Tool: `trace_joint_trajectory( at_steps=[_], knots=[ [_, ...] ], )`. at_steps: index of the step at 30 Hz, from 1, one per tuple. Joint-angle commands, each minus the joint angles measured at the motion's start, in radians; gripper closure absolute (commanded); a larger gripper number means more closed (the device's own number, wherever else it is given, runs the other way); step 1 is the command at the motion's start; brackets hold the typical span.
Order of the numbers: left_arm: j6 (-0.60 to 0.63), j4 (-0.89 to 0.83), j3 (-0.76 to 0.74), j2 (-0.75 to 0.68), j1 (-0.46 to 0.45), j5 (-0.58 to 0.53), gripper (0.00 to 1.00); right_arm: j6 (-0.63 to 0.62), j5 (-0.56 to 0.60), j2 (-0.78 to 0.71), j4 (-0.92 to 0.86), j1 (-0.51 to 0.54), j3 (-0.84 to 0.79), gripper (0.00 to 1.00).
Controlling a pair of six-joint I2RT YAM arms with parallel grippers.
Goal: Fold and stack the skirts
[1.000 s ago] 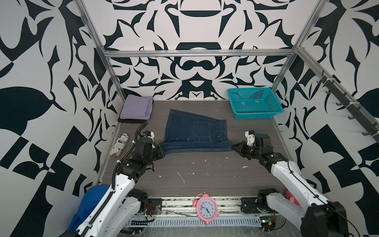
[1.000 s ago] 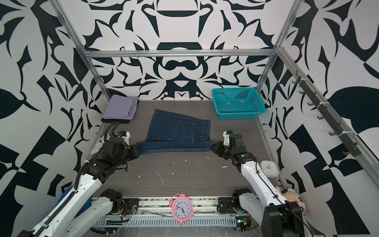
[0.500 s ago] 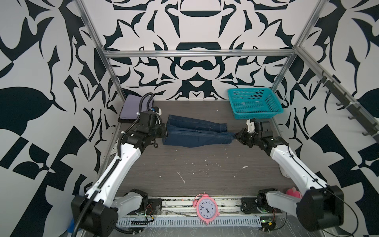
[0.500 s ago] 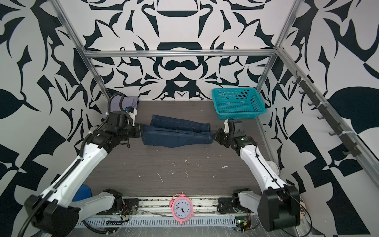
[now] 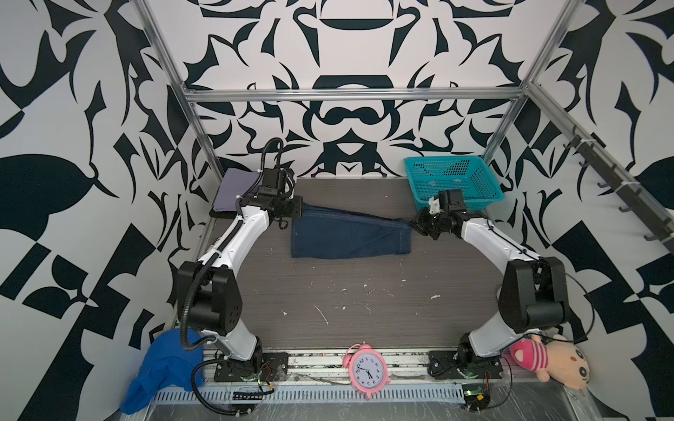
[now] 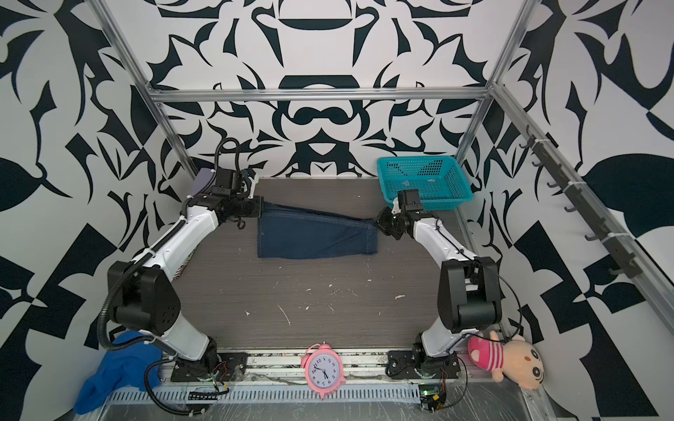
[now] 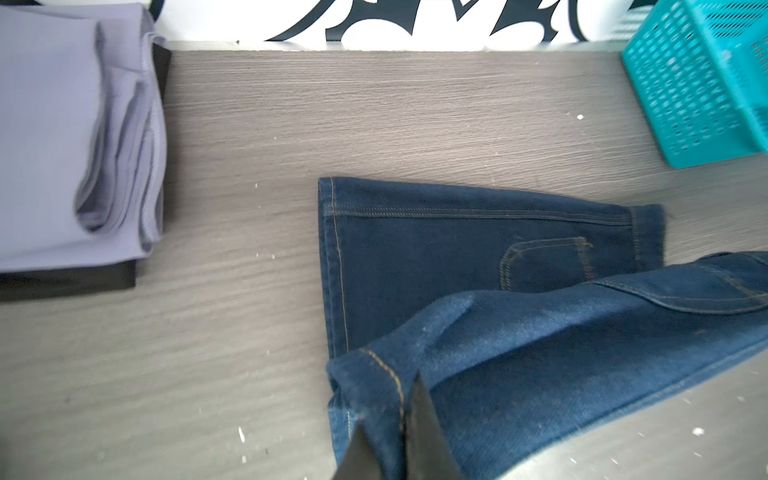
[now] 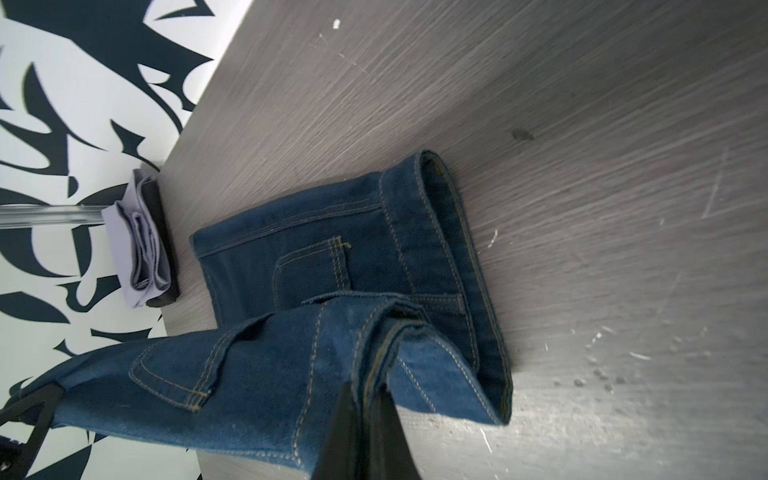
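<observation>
- Jaws of both grippers are pressed together on the denim skirt point(image 5: 350, 237): the left gripper point(image 5: 296, 212) pinches a hem corner, the right gripper point(image 5: 414, 223) a waistband corner
- Between them the held edge hangs taut, raised above the layer lying flat on the counter point(image 5: 364, 310), and the crease faces the near edge
- Step in hand, as I judge it: laying the top half over the bottom half
- To do it well, move both grippers level and together toward the far edge until the held edge sits over the lower layer's far edge, which shows uncovered in the left wrist view
- Lower the edge onto the cloth before letting go, with light tension across it so no wrinkle is trapped
- Mind the right gripper, which is just beside the basket point(image 5: 470, 182)
- Denim skirt sits in the far half of the counter, between the far left and far right corners
- Its long axis runs left to right, along the far edge
- Waistband points to the right edge and the basket
- Hem points to the left edge, toward the lavender skirt point(image 5: 235, 189) folded on the black skirt point(image 7: 83, 282) in the far left corner
</observation>
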Motion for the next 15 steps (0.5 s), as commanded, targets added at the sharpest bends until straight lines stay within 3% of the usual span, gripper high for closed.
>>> trace_joint_trajectory(
  at_steps=[1,15],
  knots=[
    [0.045,-0.011,0.062,0.055,0.052,-0.091,1.0,0.004,0.068,0.026,-0.007,-0.035,0.064,0.99],
    [0.093,-0.016,0.229,0.28,0.051,-0.115,1.0,0.022,0.069,0.128,0.033,-0.035,0.102,0.95]
  ],
)
